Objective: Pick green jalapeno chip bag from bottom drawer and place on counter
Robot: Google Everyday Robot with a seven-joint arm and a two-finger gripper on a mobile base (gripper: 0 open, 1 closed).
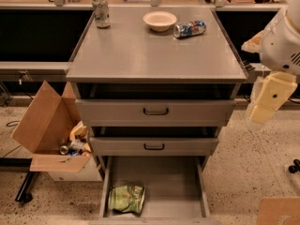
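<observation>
Crumpled green jalapeno chip bag (126,199) front-left in open bottom drawer (174,185), claw (260,116) far right.

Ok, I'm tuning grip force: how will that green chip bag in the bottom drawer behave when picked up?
The green jalapeno chip bag looks crumpled and flattish, so probably floppy, light and easy to crush. Its foil sheen suggests it may slip. The gripper hangs right of the cabinet, well away from the bag.
</observation>
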